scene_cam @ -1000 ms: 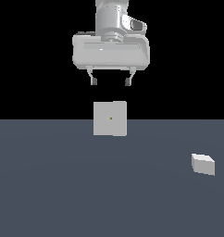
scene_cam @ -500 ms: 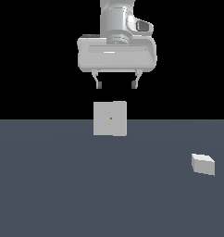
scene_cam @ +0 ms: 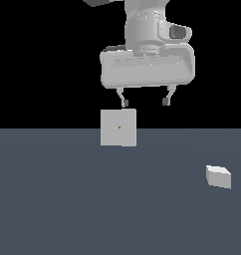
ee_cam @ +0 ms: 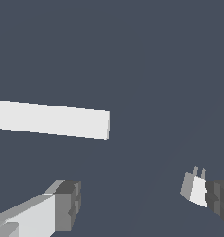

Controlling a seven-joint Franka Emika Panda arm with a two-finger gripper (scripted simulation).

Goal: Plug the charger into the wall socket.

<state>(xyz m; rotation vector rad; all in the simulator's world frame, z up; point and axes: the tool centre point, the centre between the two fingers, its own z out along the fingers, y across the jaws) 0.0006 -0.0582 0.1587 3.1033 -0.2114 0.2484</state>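
The wall socket (scene_cam: 118, 127) is a flat pale square plate standing upright on the floor, with a tiny orange dot at its centre. The wrist view shows the socket (ee_cam: 51, 120) edge-on as a white bar. The charger (scene_cam: 218, 176), a small white block, lies on the floor well off to the exterior view's right. On the charger (ee_cam: 193, 187) in the wrist view, two short prongs show, and a dark fingertip (ee_cam: 220, 196) overlaps part of it. My gripper (scene_cam: 145, 101) hangs open and empty, high above the floor, just above and right of the socket's top edge. Between the fingers of the gripper (ee_cam: 141, 199) floor and part of the charger show.
A flat dark grey-blue floor (scene_cam: 67, 199) spreads under everything, with a black background behind it. Nothing else stands on it.
My gripper has moved toward the exterior view's right and come lower, still open. The socket and the charger have stayed where they were.
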